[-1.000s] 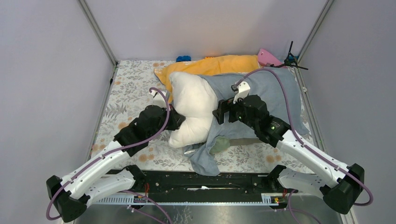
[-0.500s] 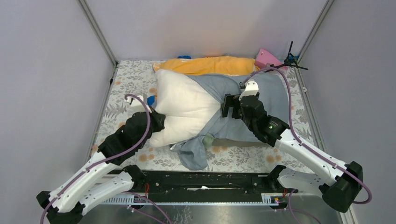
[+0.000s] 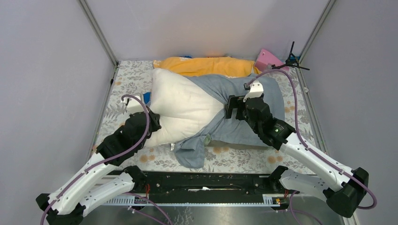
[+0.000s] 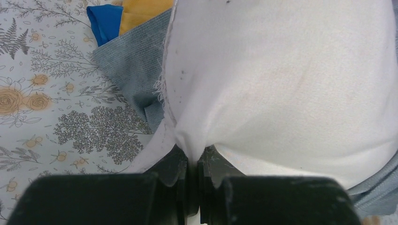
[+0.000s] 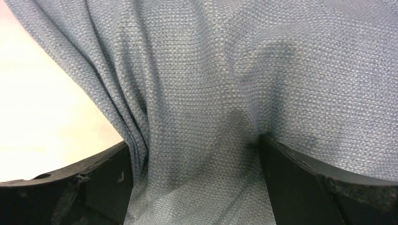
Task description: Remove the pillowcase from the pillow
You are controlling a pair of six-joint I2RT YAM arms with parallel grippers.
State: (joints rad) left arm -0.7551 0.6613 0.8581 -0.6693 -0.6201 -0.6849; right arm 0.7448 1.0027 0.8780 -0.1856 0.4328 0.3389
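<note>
Pillowcase (image 3: 218, 86), a wrinkled grey-blue woven sleeve, limp and light, covers the right half of the plump white rectangular pillow (image 3: 180, 101) lying across the flower-printed desk (image 3: 124, 89); it would likely slide off if pinched at a fold near its closed right end, though the coarse weave may drag. The left end effector (image 4: 192, 164) is clenched on the pillow's bare soft corner, while the right end effector (image 5: 192, 143) rests on the grey cloth, jaws spread wide, grasping nothing.
</note>
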